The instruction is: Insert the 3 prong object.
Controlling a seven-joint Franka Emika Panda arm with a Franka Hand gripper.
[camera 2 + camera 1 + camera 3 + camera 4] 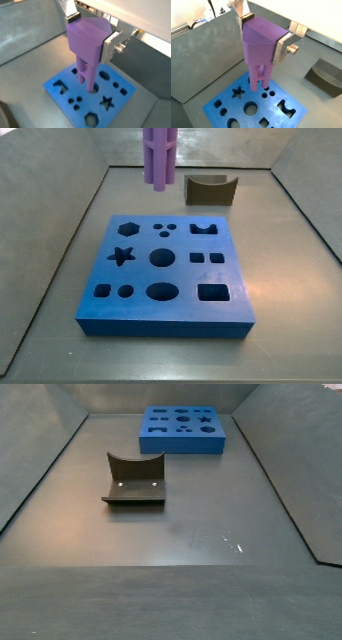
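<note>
The 3 prong object (pixel 260 45) is a lilac-purple fluted peg with a thicker upper part. It hangs upright, prongs down. My gripper (pixel 264 34) is shut on the thick part, a silver finger (pixel 283 49) on each side; the same grip shows in a wrist view (pixel 91 32). The prong ends (pixel 87 82) hang above the blue board (pixel 228 100) with its cut-out holes, near the small round holes (pixel 268 93). In a side view the peg's lower part (pixel 159 158) hangs well above the board's far end (pixel 160 325); the gripper is out of frame there.
A dark olive curved block (pixel 210 190) stands on the floor behind the board, also shown in a side view (pixel 135 481) and a wrist view (pixel 326 77). Grey walls enclose the floor. The blue board (pixel 185 446) lies in front of the block.
</note>
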